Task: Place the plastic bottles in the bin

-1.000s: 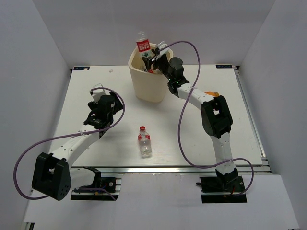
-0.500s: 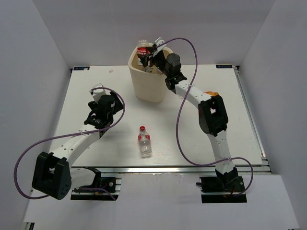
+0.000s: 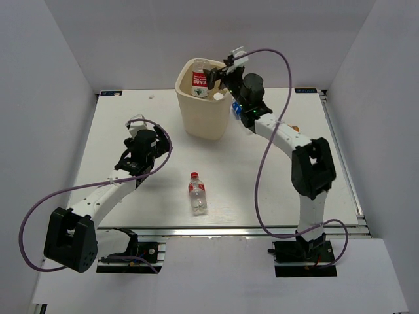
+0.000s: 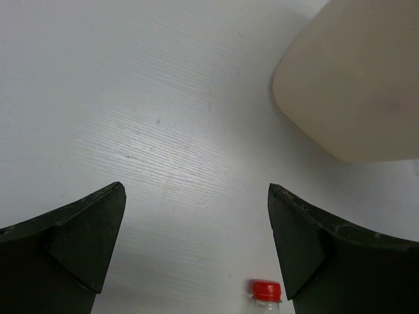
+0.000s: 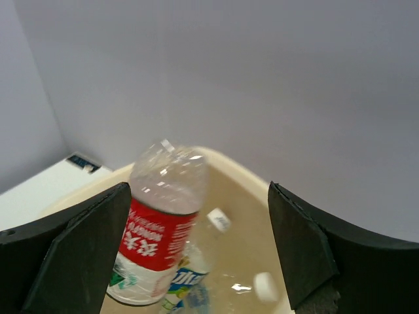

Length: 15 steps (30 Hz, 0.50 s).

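Note:
The cream bin [image 3: 200,121] stands at the back centre of the table. My right gripper [image 3: 219,73] hovers over its right rim, open and empty. Just below it a clear red-labelled bottle [image 3: 198,82] is tipped inside the bin. In the right wrist view this bottle [image 5: 163,229] lies between the open jaws, free of them, above other bottles [image 5: 190,288] in the bin [image 5: 249,180]. A second red-capped bottle [image 3: 197,193] lies on the table near the front. My left gripper [image 3: 139,157] is open above the table, with that bottle's cap [image 4: 266,290] by its right finger.
A blue-labelled object [image 3: 234,110] lies by the bin's right side, partly behind my right arm. A bit of an orange object [image 3: 294,129] shows behind the right arm. The bin's side [image 4: 353,85] fills the left wrist view's upper right. Walls enclose the table.
My right gripper has let go of the red-labelled bottle, which has dropped from above the rim into the bin. The right arm has swung rightward. The left arm has moved slightly to the right.

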Motion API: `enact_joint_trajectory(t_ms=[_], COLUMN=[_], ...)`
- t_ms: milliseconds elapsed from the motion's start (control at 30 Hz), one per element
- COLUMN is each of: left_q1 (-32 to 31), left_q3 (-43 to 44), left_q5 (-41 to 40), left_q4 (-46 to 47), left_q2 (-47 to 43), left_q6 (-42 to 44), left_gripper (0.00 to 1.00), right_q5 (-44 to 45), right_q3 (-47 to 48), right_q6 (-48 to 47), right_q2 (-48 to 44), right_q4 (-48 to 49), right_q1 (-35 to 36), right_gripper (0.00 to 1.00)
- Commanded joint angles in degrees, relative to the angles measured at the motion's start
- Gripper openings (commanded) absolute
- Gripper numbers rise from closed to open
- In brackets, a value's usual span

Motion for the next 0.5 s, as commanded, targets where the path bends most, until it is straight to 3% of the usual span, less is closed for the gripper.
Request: enact_joint_trajectory(t_ms=[0, 133, 333, 467], left_q1=[0.4, 0.4, -0.4, -7.3], left_q3=[1.2, 1.7, 0.2, -0.9], left_q5=[6.4, 12.7, 28.6, 27.7], left_q4=[-0.4, -2.7, -5.6, -9.1], left_q2=[-1.2, -0.4, 0.5, 1.0], left_q6=[0.1, -0.6, -2.6, -5.4], left_gripper=[0.98, 0.98, 0.98, 0.98], right_q5=[8.8, 13.2, 10.7, 12.0], right_q3=[-3.6, -3.9, -10.9, -17.7], right_q6=[0.8, 3.2, 4.5, 4.8], right_q2=[-8.3, -11.4, -16.0, -20.4], right_q4=[2.8, -6.3, -7.9, -6.9], right_q1=[-1.4, -3.6, -6.7, -6.7], right_gripper=[0.89, 0.89, 0.89, 0.89])
